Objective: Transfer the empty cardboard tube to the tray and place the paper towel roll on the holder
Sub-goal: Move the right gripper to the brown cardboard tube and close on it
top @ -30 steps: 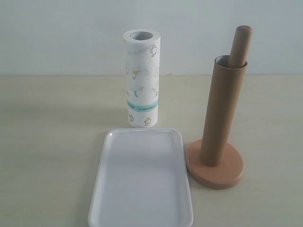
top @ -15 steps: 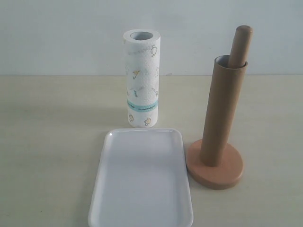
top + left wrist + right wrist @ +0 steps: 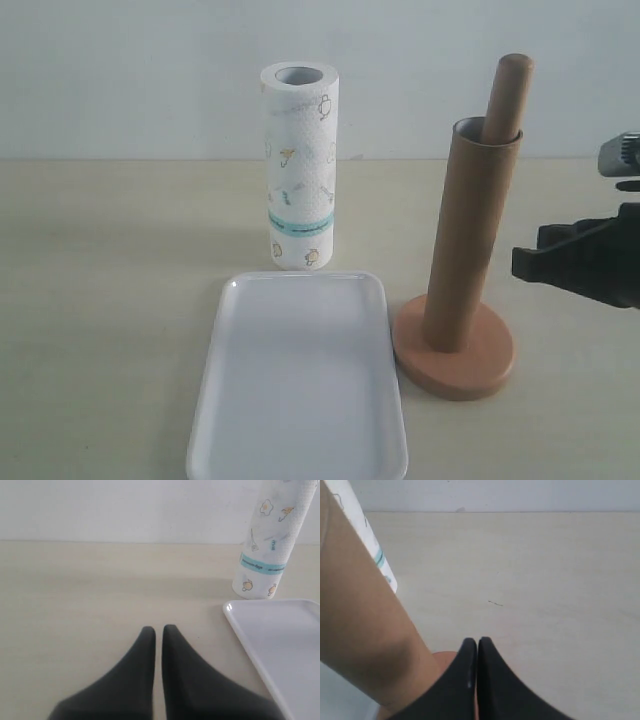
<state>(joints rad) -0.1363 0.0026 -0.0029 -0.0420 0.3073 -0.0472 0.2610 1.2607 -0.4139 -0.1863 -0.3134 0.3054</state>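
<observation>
Right gripper [image 3: 530, 262] closed, empty, right of tube [image 3: 468, 240] | step: remove tube, not yet off holder [image 3: 455, 368] post | next: open, grip tube, lift straight up | left gripper [image 3: 158, 629] closed, empty

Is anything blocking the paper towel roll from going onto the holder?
Yes. The empty cardboard tube sits over the post of the holder, resting on its base, so the paper towel roll cannot slide on.

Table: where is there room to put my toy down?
The big bare patch is the table left of the tray and the paper towel roll. The tray itself holds nothing. It is crowded on the right: a narrow gap between tray and holder, whose post wears the cardboard tube, with the right hand close beside it.
</observation>
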